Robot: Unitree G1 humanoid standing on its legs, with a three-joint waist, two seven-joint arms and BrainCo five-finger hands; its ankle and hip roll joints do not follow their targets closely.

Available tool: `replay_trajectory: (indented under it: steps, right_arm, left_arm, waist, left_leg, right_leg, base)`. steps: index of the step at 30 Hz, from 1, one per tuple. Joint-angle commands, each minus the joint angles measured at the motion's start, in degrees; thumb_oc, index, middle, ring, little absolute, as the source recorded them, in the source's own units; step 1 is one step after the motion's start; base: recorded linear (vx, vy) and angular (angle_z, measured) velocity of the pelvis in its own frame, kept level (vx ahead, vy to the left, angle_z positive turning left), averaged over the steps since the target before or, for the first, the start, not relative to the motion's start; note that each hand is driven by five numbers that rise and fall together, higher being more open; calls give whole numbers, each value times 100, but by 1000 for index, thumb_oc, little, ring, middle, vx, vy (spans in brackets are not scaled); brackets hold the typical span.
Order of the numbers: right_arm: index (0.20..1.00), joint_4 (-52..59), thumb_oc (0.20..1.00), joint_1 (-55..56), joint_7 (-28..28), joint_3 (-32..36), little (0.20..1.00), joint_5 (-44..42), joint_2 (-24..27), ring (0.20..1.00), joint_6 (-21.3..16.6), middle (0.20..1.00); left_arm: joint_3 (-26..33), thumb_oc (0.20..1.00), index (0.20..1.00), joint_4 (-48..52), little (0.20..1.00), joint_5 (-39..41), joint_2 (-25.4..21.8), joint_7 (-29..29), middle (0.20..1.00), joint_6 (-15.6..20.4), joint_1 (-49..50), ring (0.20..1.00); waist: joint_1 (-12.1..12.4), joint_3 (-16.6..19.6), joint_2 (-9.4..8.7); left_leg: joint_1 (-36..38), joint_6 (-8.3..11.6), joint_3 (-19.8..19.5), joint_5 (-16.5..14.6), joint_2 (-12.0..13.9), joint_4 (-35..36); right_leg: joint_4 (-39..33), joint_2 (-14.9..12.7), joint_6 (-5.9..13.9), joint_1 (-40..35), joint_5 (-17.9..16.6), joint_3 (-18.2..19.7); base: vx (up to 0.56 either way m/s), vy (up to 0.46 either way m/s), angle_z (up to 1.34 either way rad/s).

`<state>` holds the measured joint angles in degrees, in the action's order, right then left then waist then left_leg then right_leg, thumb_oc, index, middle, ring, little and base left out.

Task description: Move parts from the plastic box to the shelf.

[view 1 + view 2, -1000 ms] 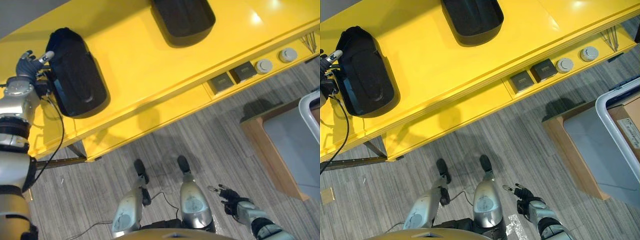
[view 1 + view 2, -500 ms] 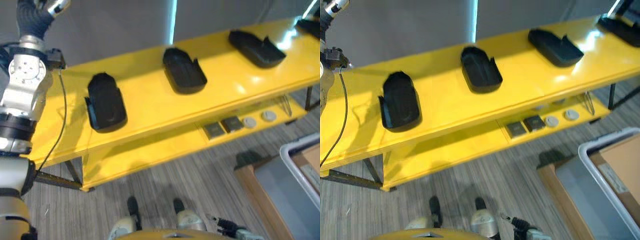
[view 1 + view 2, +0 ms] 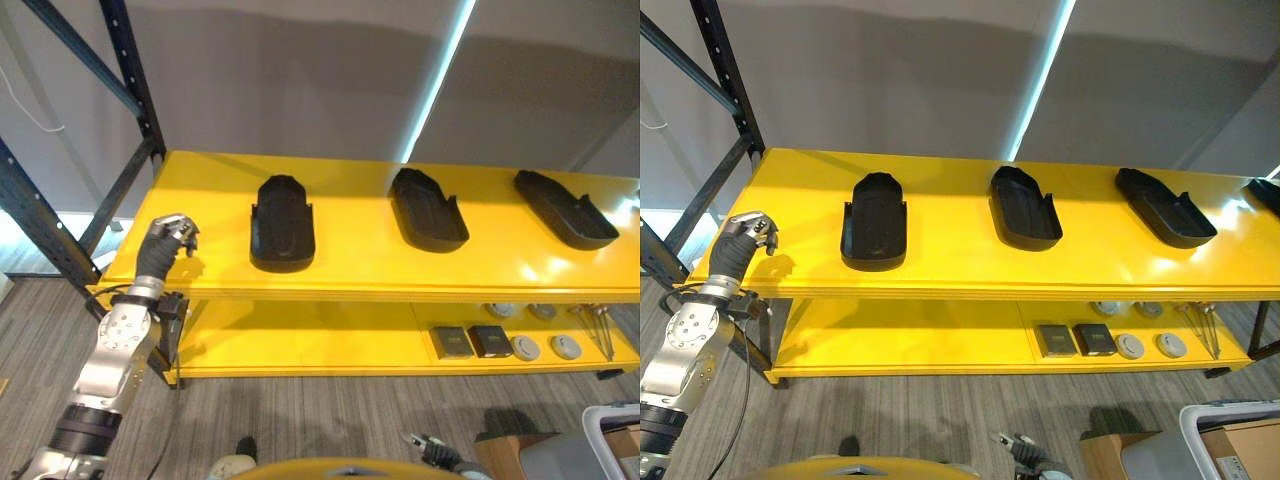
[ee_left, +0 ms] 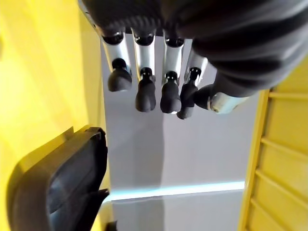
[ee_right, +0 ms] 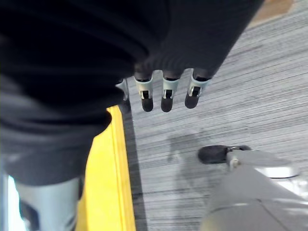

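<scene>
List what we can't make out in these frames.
- Plastic box: cut off by the right eye view's corner; a cardboard box shows inside.
- Fourth part: cut by the right edge; shape unclear.
- Small items on the lower shelf: too small to identify.
- Right hand: cover hides most of it; thumb unseen.

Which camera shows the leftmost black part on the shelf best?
The right eye view: the leftmost black moulded plastic part lies whole on the yellow shelf. The left eye view shows it too; the left wrist view catches one end.
</scene>
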<state>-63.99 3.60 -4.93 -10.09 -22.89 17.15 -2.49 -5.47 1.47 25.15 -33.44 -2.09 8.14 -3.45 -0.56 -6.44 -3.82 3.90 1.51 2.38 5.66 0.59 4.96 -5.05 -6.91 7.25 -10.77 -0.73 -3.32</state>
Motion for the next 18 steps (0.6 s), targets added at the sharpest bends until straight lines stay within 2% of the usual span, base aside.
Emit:
replay_trajectory:
  steps: [1,3,5,6,12,18]
  right_arm:
    - [1000,-194,1000,-273,-116,-93,1000,236,195,1000,-16,1000]
    - [1000,-199,1000,-291,-141,-174,1000,128,195,1000,38,1000]
    - [1000,-210,1000,-308,-157,-190,1000,83,193,1000,80,1000]
    - [1000,-201,1000,-337,-141,-239,1000,62,156,1000,143,1000]
    - [1000,-247,1000,-391,-130,-404,1000,17,100,1000,197,1000]
    - [1000,-206,1000,-436,-89,-498,1000,-5,115,1000,220,1000]
  left_arm:
    - [-28,200,200,240,200,-262,81,166,200,204,-563,200]
    - [-153,200,200,320,200,3,179,295,200,67,-446,200]
    - [-195,200,200,330,200,-65,204,361,200,16,-410,200]
    - [-387,200,200,327,200,52,261,495,200,15,-309,200]
    - [-985,200,200,302,200,198,327,700,200,111,-224,200]
    - [-1420,200,200,343,200,401,359,605,200,264,-237,200]
  waist:
    - [-88,-273,259]
    - [-42,-304,256]
    - [-28,-313,258]
    - [-13,-359,267]
    - [-16,-477,348]
    - [-64,-611,426]
  left_leg:
    - [433,-183,16,-907,-30,4]
    - [396,-185,-4,-905,-37,4]
    - [384,-185,-9,-900,-37,4]
    - [347,-182,-20,-882,-40,4]
    - [215,-175,-3,-854,-39,4]
    - [102,-174,41,-837,-30,4]
  right_leg:
    - [71,431,-313,152,101,-90]
    - [52,422,-296,169,81,-132]
    - [54,419,-291,177,78,-141]
    - [56,424,-291,205,55,-150]
    - [32,413,-271,322,18,-198]
    - [29,387,-251,463,-7,-175]
  base:
    - [7,-14,5]
    - [10,-25,7]
    - [16,-26,12]
    - [18,-29,7]
    - [1,1,-1]
    - [0,3,-1]
